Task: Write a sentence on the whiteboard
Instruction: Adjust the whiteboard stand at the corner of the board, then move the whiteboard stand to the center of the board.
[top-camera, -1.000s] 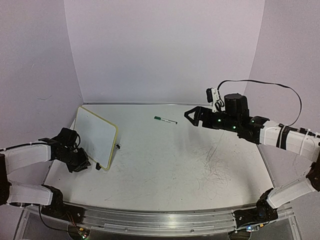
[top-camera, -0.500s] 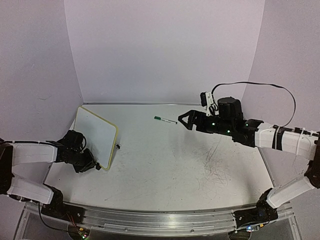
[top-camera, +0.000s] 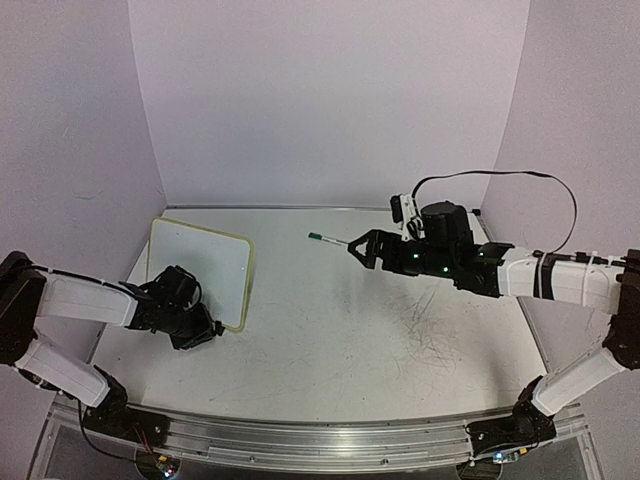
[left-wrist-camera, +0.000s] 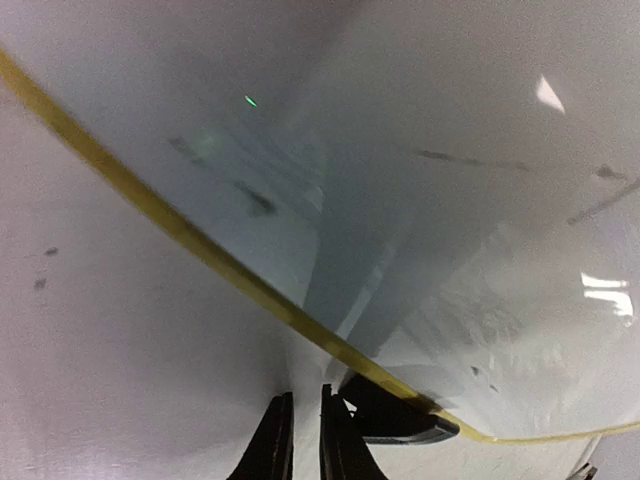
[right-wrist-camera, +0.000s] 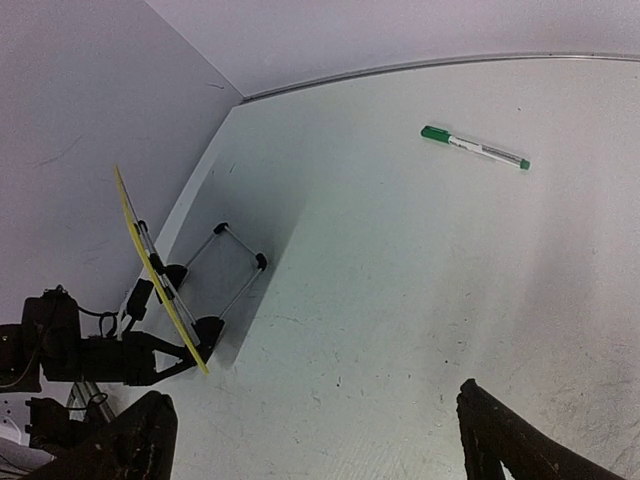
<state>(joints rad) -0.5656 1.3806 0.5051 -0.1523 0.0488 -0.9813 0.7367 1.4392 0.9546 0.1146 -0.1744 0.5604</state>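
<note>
The left arm, sleeved in white, lies low and reaches rightward along the near side of the small white whiteboard with its thin pale-yellow frame. Its black wrist sits just in front of that board. The left end effector is at the board's near right corner, its two dark fingers drawn almost together with only a sliver between them. Whether they pinch the frame cannot be told. The right arm is well to the right of the whiteboard, forearm stretched nearly level and pointing left. The right end effector has its jaws spread wide, nothing between them.
</note>
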